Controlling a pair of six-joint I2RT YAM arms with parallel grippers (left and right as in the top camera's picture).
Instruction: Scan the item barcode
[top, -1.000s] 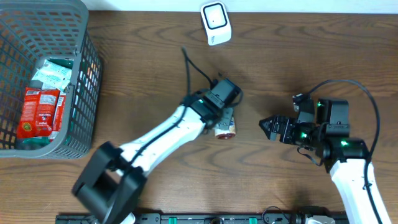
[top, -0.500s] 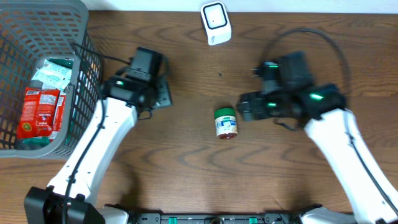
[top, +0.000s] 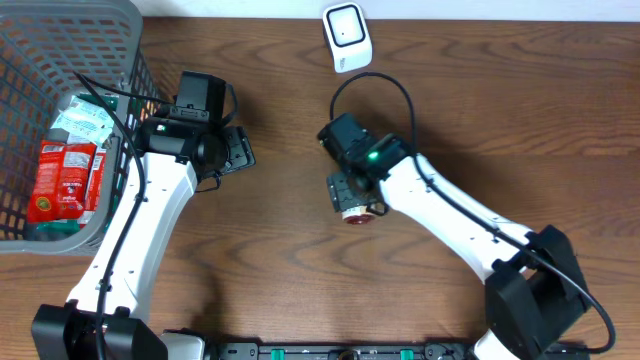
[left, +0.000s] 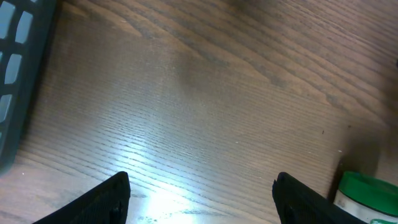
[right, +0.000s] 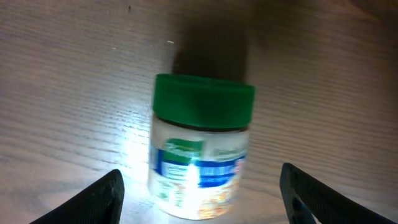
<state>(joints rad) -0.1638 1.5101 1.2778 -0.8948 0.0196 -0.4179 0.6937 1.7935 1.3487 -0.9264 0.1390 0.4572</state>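
The jar (right: 200, 149) is lying on the surface (left: 186, 93) near the scanner (top: 346, 36), its green cap and long axis pointing toward the scanner, label blurred. The right pincer (right: 202, 190) is hovering wide open astride the jar, mostly hiding it overhead. The left pincer (left: 200, 196) is gaping, empty.

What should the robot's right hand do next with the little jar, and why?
Probably lower the right gripper and close on the green-lidded jar: it lies on the table between the open jaws, not yet gripped, and the left gripper is off near the basket.

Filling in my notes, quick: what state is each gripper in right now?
Left gripper: open, empty.
Right gripper: open above the jar, not gripping it.
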